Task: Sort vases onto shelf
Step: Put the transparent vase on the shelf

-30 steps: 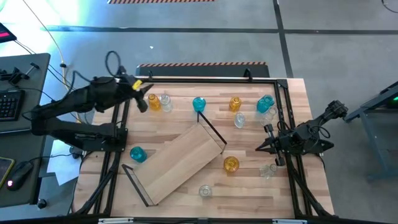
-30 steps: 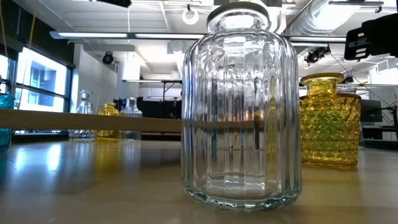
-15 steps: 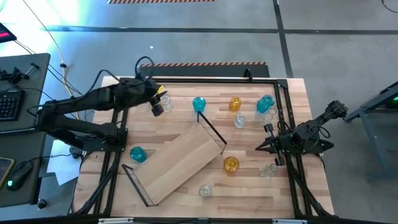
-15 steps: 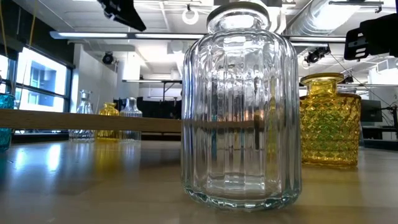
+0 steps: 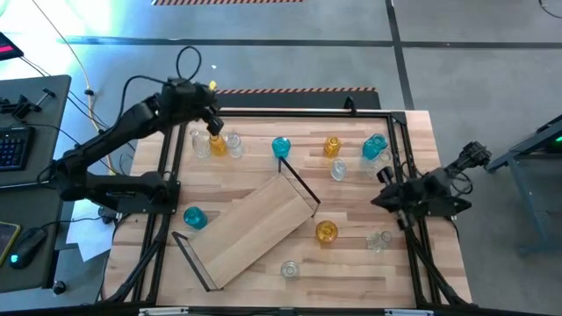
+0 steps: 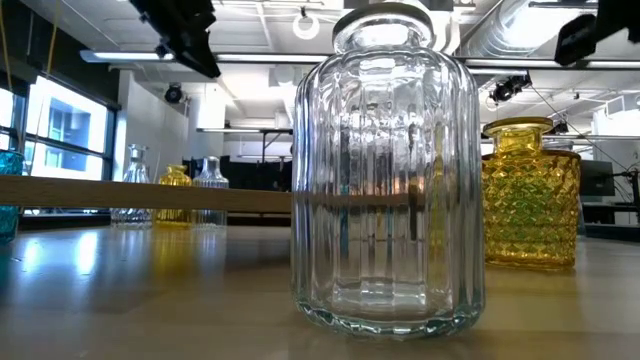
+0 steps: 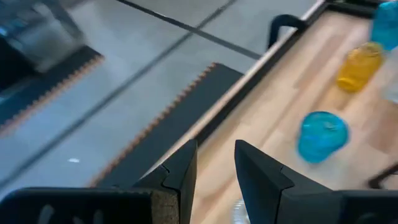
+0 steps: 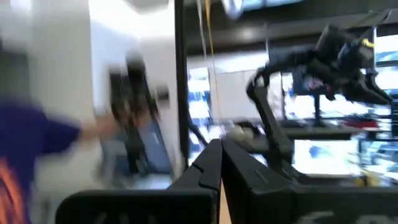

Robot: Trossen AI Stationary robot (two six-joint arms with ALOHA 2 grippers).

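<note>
Striped wooden tabletop [image 5: 263, 281] inside a black frame, grey floor around it, a desk with a keyboard off the left side. The shelf [image 5: 250, 230] lies diagonally mid-table, wire frames at both ends, nothing on it, so sorting hasn't started by my read. Vases are scattered: along the far edge a clear vase [image 5: 200, 143], an amber vase [image 5: 217, 145] and another clear one [image 5: 234, 142] in a tight cluster, then a teal vase [image 5: 281, 147], an amber one [image 5: 332, 145], and a teal [image 5: 375, 145] and clear pair near the right frame; a teal vase [image 5: 194, 217] sits left of the shelf, an amber vase [image 5: 326, 232] right of it, and a ribbed clear vase [image 5: 290, 269] is at the near edge, filling the low view [image 6: 385, 170]. Left gripper [image 5: 213, 124] hangs just over the far-left cluster, jaws narrow and holding nothing in the wrist view [image 7: 214, 168], likely lining up on the amber or clear one; the gap looks tight for those bodies, so it may need to open first. Right gripper [image 5: 384, 175] is rising and turning at the right frame, jaws fully shut, empty. Versus a second ago: the left arm shifted a short way and came lower by the cluster; the right gripper turned and shifted a little toward the far edge; vases and shelf haven't moved.
</note>
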